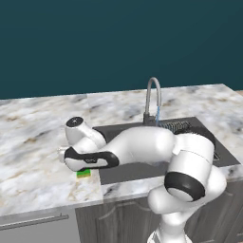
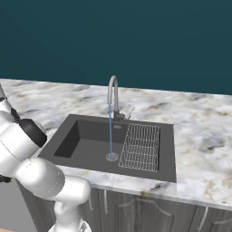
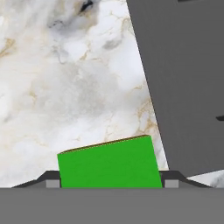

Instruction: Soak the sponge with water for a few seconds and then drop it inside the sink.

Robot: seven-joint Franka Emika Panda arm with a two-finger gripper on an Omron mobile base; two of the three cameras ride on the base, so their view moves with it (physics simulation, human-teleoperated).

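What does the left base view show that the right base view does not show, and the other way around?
The left base view shows the green sponge on the marble counter, just left of the sink, under the arm's wrist. The right base view shows the water falling down to the round drain, and the whole wire rack in the basin's right part. Both views share the counter, the sink and the curved faucet.

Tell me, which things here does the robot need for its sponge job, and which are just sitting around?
Needed for the job:
- sponge, on the marble counter beside the basin, between the gripper fingers
- water, running from the faucet
- sink

Just sitting around:
- wire rack in the sink's right half
- marble counter
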